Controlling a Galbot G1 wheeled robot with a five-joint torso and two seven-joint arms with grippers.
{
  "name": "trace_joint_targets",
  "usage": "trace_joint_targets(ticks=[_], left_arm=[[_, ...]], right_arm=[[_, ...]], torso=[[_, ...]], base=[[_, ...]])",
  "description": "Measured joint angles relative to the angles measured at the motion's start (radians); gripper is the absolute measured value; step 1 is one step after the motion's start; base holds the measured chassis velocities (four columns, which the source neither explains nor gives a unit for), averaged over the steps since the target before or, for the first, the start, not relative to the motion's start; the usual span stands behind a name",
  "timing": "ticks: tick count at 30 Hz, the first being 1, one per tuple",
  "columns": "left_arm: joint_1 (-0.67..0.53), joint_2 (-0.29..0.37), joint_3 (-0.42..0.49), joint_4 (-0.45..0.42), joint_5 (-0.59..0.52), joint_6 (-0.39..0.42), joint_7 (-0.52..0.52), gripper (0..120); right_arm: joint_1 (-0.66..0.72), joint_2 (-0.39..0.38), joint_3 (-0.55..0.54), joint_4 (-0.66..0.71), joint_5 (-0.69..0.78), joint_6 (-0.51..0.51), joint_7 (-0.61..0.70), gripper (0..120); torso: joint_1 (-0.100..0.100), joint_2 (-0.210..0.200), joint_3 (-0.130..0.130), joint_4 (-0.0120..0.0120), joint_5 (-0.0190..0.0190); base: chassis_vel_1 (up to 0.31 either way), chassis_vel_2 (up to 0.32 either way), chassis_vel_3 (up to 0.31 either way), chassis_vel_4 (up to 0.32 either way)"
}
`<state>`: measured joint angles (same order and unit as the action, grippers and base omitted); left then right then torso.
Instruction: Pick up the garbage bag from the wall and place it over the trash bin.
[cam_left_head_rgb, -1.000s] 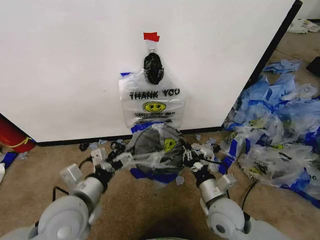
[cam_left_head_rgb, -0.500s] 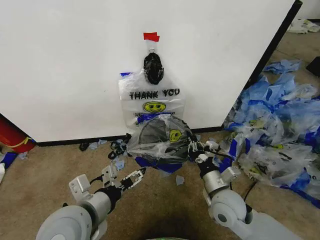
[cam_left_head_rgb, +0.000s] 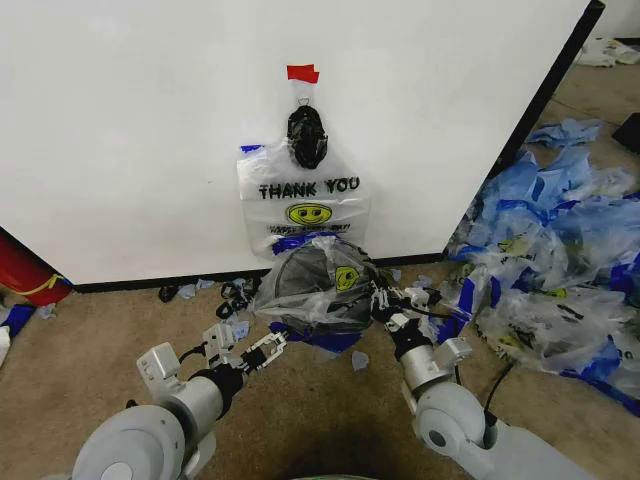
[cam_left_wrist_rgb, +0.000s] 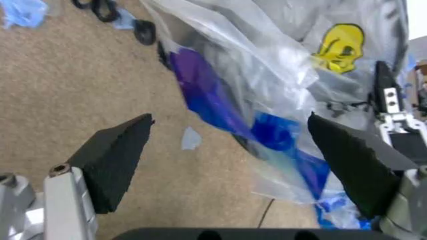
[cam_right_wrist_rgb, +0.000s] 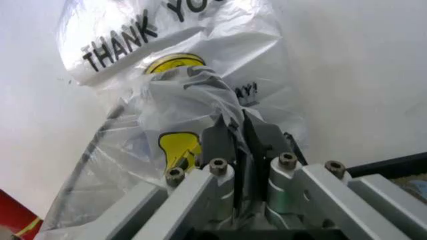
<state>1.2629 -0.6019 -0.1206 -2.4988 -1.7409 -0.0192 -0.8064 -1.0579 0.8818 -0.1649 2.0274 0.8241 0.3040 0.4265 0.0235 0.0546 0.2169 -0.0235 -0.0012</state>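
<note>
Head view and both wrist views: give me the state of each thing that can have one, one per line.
garbage bag: draped over the bin, pinched at one side by the right tool
trash bin: on the floor by the wall, covered by the bag
left tool: open, off the bag
right tool: shut on the bag's plastic
spare bag: hanging flat on the wall

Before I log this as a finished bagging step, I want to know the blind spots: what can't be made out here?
- Trash bin: head view, the garbage bag veils it, so whether the rim is wrapped all round can't be told; its far side is hidden.
- Right gripper: right wrist view, fingers closed on bag plastic; how much is pinched is hidden.
- Left gripper: open, off the bag.
</note>
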Motion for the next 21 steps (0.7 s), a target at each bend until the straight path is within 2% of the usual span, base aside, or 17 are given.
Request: trace_joint_targets(ticks=[8,12,16,18,21], left_arm=[[-0.013,-0.051,0.012,0.021,0.002,0.000,0.013,88],[-0.015,-0.068,0.013,0.034,0.007,0.000,0.019,79],[-0.013,-0.077,0.014,0.046,0.016,0.000,0.027,61],[-0.011,-0.078,0.015,0.049,0.020,0.000,0.029,57],[-0.007,-0.079,0.018,0.051,0.029,-0.002,0.036,44]], right_arm=[[0.001,0.009,-0.008,0.013,-0.002,-0.003,0.005,0],[0.001,0.013,-0.012,0.017,-0.004,-0.005,0.007,0],[0.001,0.019,-0.015,0.018,-0.009,-0.007,0.010,0],[0.001,0.019,-0.015,0.019,-0.010,-0.007,0.011,0],[0.000,0.017,-0.013,0.020,-0.011,-0.007,0.012,0]], torso=[[0.000,0.000,0.000,-0.0001,0.0000],[0.000,0.000,0.000,-0.0001,-0.0002],[0.000,0.000,0.000,-0.0001,0.0000],[0.000,0.000,0.000,-0.0001,0.0000],[0.000,0.000,0.000,0.0000,0.0000]], base=[[0.000,0.000,0.000,0.000],[0.000,0.000,0.000,0.000],[0.000,0.000,0.000,0.000],[0.000,0.000,0.000,0.000],[0.000,0.000,0.000,0.000]])
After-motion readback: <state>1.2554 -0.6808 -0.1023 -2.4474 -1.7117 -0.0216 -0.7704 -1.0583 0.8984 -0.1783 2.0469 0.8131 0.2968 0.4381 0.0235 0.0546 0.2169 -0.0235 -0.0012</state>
